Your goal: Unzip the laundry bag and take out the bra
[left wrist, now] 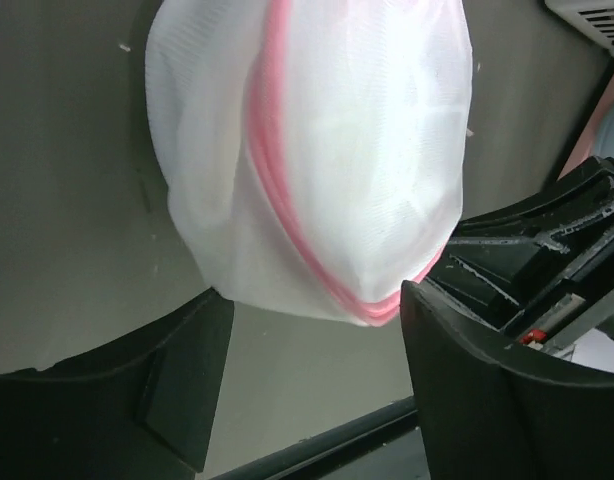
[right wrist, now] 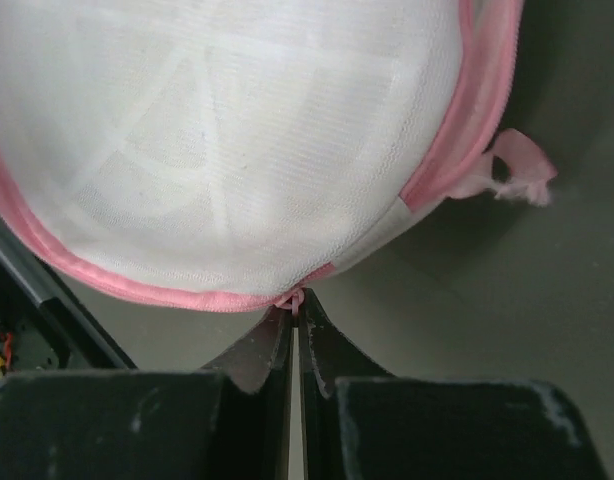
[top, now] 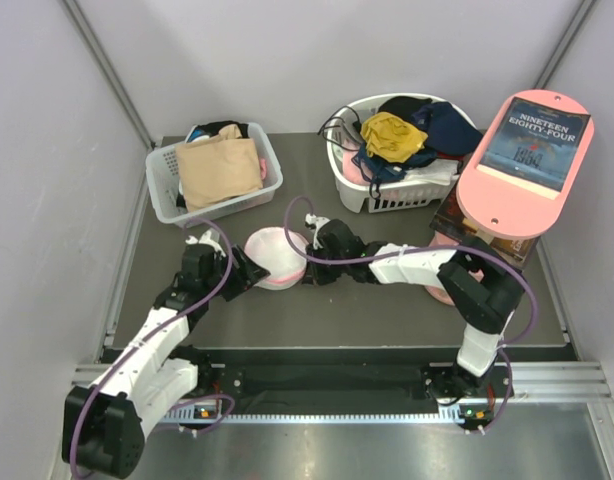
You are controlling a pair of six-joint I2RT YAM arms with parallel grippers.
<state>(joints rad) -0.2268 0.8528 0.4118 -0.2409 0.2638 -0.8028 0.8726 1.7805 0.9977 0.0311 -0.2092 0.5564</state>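
Observation:
The laundry bag (top: 277, 256), a white mesh dome with a pink rim, lies on the table between my two grippers. It is in the upper middle of the left wrist view (left wrist: 317, 150) and fills the right wrist view (right wrist: 227, 140). My right gripper (right wrist: 296, 304) is shut on the small pink zip pull at the bag's rim; in the top view it (top: 309, 262) sits at the bag's right side. My left gripper (left wrist: 307, 330) is open, its fingers either side of the bag's near edge and apart from it; in the top view it (top: 249, 270) is at the bag's left. White fabric shows dimly through the mesh; the bra itself is hidden.
A white slotted basket (top: 165, 185) with a beige-tan garment stands at back left. A round white basket (top: 372, 195) with yellow and dark clothes stands at back right. A pink board with a book (top: 527, 160) leans at the right. A pink loop tag (right wrist: 517, 170) hangs off the bag.

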